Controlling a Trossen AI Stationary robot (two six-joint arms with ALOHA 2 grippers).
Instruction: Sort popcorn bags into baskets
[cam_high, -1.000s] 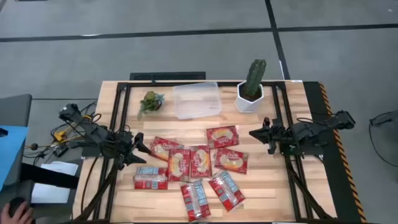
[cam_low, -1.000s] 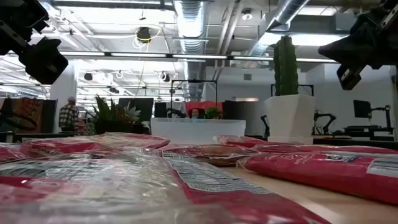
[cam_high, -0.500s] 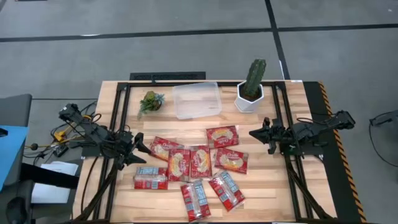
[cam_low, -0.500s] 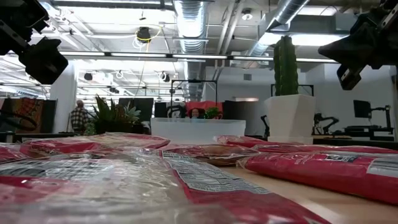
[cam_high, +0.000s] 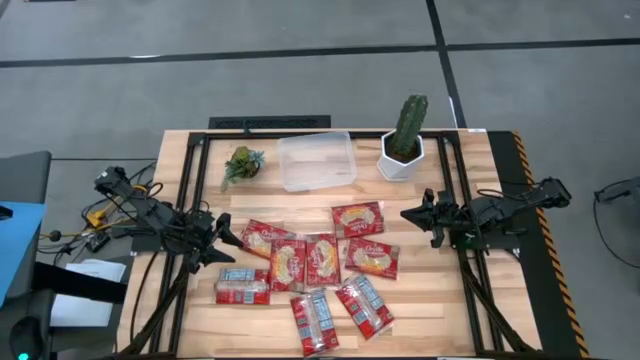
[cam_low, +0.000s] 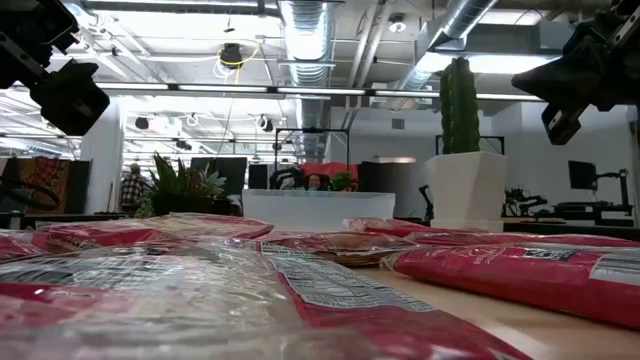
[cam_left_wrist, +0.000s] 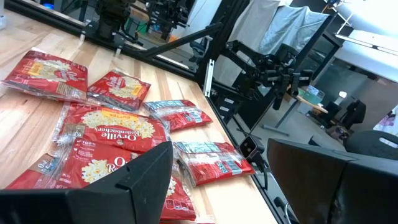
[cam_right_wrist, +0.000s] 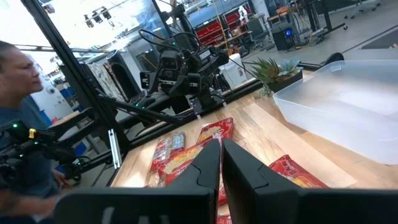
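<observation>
Several red popcorn bags (cam_high: 320, 262) lie flat on the wooden table between the two arms; some show a cream picture and others, near the near edge, show pale panels. They also appear as popcorn bags (cam_left_wrist: 112, 134) and popcorn bags (cam_right_wrist: 186, 155). The clear plastic basket (cam_high: 317, 160) stands at the far middle, with nothing in it. My left gripper (cam_high: 228, 238) hovers open at the left end of the bags, above the table. My right gripper (cam_high: 408, 214) hovers shut at the right of the bags, its fingers (cam_right_wrist: 211, 163) nearly together.
A white hexagonal pot with a cactus (cam_high: 403, 145) stands right of the basket, and a small green plant (cam_high: 243, 163) stands to its left. A black frame runs along the table's sides. Bare wood shows between the bags and the basket. A person shows in the right wrist view (cam_right_wrist: 18, 124).
Both arms have kept still and the bags have not moved. A person's hand at the lower left, off the table, has drawn out of the high view.
</observation>
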